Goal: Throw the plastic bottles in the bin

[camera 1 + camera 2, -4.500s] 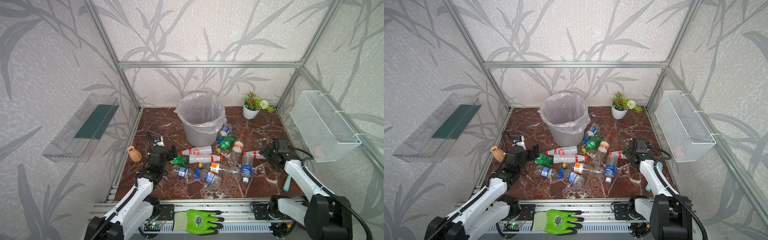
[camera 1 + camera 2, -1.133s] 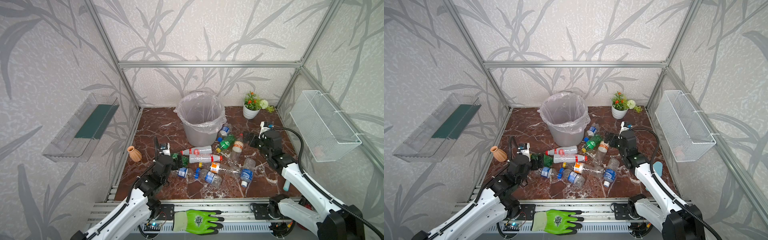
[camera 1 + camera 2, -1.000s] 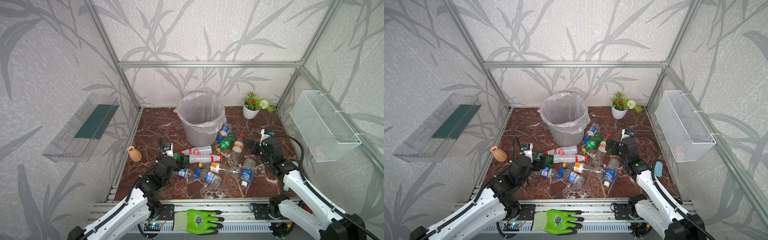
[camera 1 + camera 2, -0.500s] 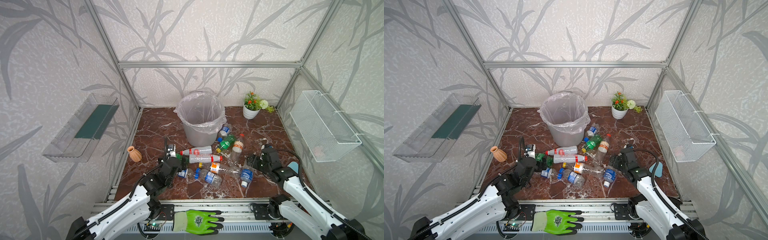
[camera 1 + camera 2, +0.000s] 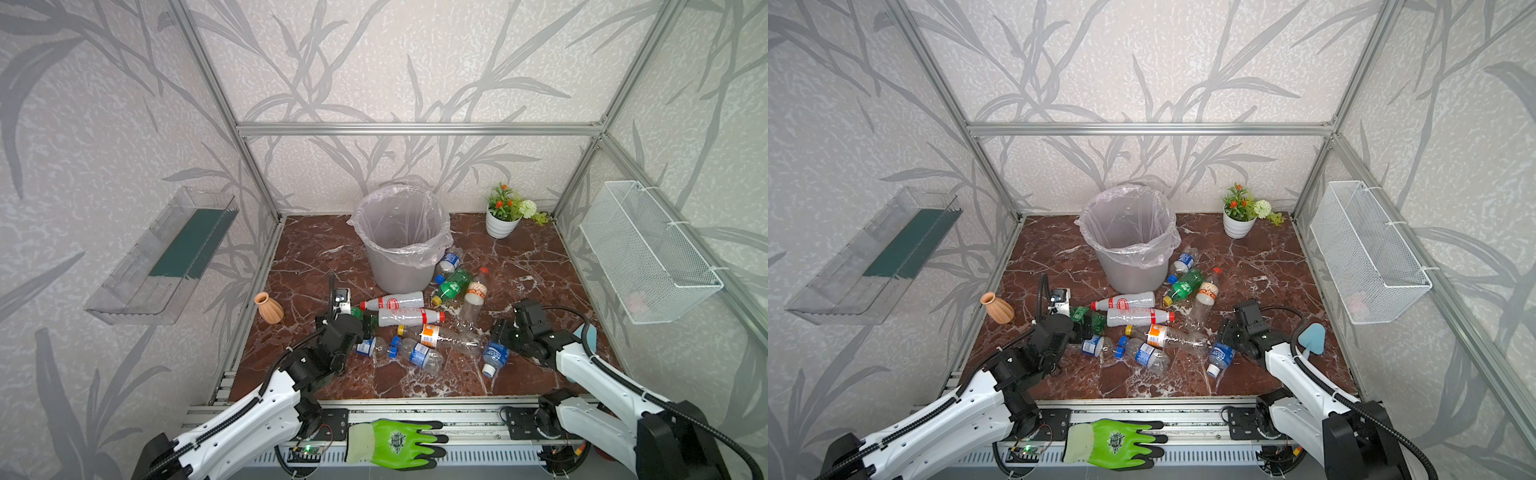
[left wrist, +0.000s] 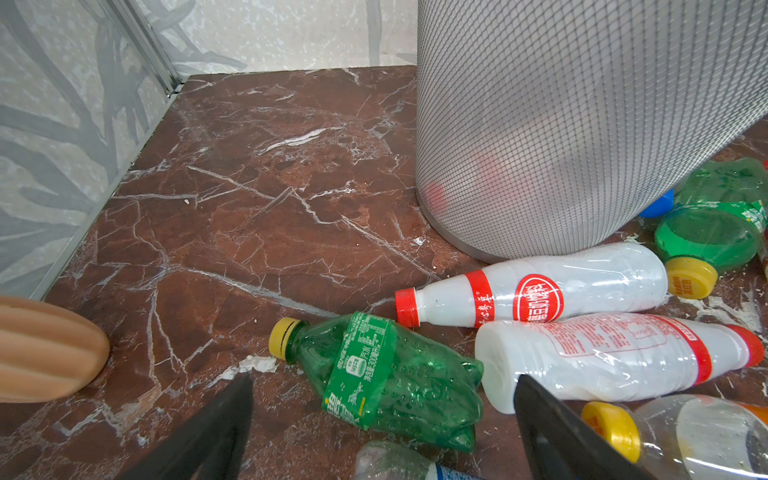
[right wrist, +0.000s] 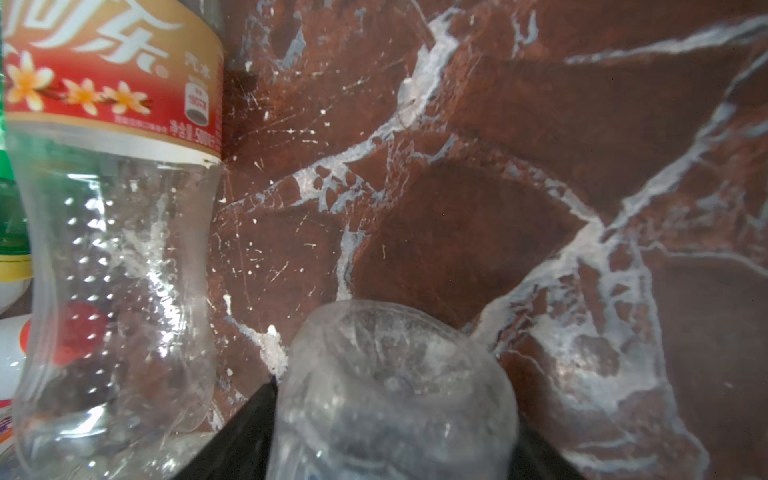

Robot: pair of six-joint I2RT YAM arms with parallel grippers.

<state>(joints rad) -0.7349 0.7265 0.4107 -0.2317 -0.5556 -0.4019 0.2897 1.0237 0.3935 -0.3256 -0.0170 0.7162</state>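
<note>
Toward the tabletop's left edge, the left claw [image 6: 383, 377] hangs with its fingers wide apart over a crumpled green plastic bottle with a yellow cap [image 6: 415, 390], touching nothing. Mid-tabletop lie white plastic bottles with red bands [image 5: 409, 318] among others, and behind them, toward the back edge, stands the round grey bin lined with a clear bag [image 5: 399, 270]. Nearer the right edge, the right claw [image 7: 395, 415] is clamped on the base of a clear plastic bottle with a blue label [image 5: 494, 355], which lies on the tabletop. The step looks like pickup; next comes lifting that bottle clear of the pile and carrying it over the bin's rim. The tabletop [image 5: 311, 249] is red-brown marble with white veins, walled by leaf-patterned grey panels in an aluminium frame; a white wire basket [image 5: 648, 249] hangs on the right wall.
</note>
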